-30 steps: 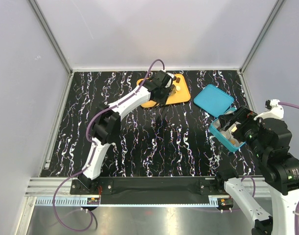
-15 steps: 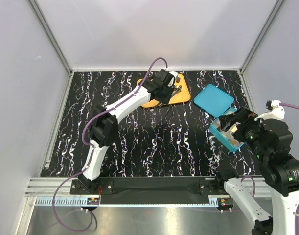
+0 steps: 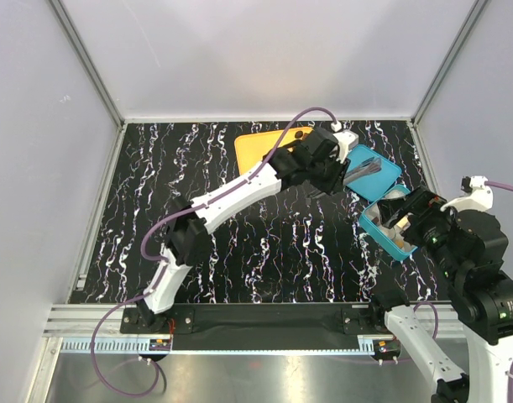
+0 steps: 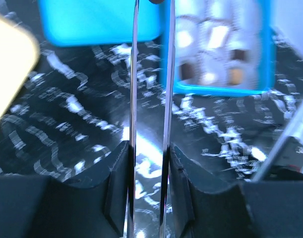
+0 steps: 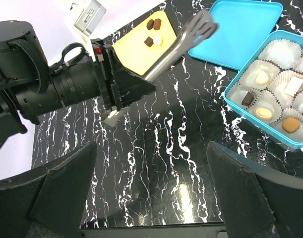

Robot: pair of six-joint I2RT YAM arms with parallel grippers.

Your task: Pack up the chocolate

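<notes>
My left gripper is shut on metal tongs whose tips hang over the teal lid. In the left wrist view the two tong blades run up from the jaws toward the teal box; a small dark thing shows at their tips, cut off by the frame edge. The box holds paper cups with several chocolates, such as a cream one and a dark one. Four pieces lie on the orange tray. My right gripper is open and empty beside the box.
The orange tray lies at the back middle of the black marbled table. The lid lies flat behind the box. White walls and metal rails bound the table on the left, back and right.
My left arm has swung right from over the orange tray to over the teal lid, carrying the tongs. The right arm has barely moved.
</notes>
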